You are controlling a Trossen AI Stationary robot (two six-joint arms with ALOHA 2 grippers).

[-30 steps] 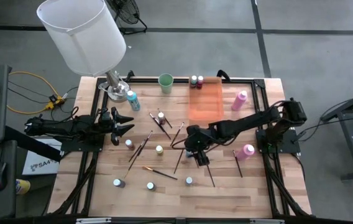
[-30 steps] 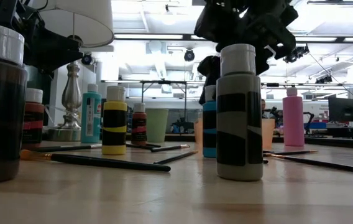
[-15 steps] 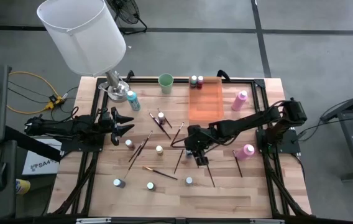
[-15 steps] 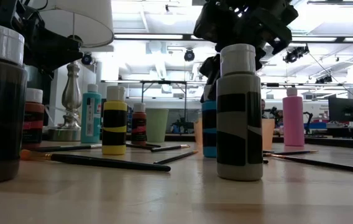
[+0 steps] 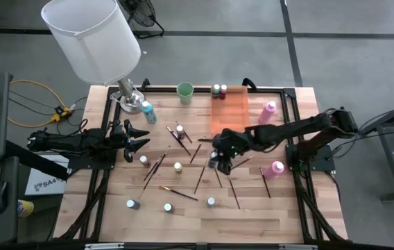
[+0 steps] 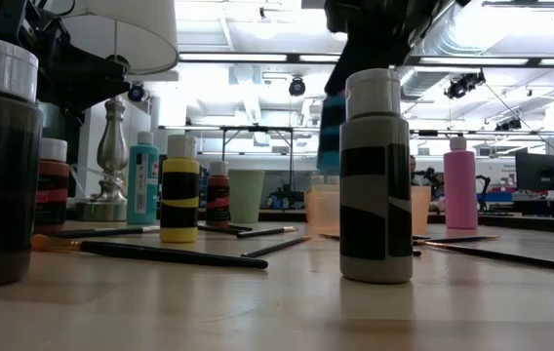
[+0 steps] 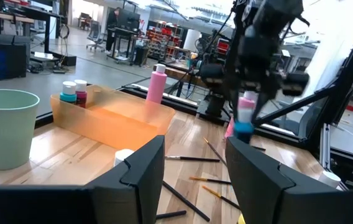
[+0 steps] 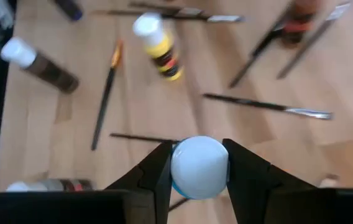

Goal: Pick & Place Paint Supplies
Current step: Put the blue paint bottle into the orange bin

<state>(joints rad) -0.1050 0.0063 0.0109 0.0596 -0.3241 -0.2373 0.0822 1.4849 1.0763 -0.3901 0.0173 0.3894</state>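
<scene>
Your right claw grips a teal bottle, upright and clear of the table. The orange bin lies just beyond it. Your left claw waits open, farther off.

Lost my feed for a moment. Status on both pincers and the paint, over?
Right pincer shut on teal bottle, lifted off the table. Left pincer open, idle at left edge. Orange tray just beyond; brushes scattered below.

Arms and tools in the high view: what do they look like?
Both are dark, slender, jointed arms on black frames at the table's sides. The left tool ends in two black pointed fingers; the right tool is blocky and black, its angular matte fingers clear in its wrist view.
</scene>
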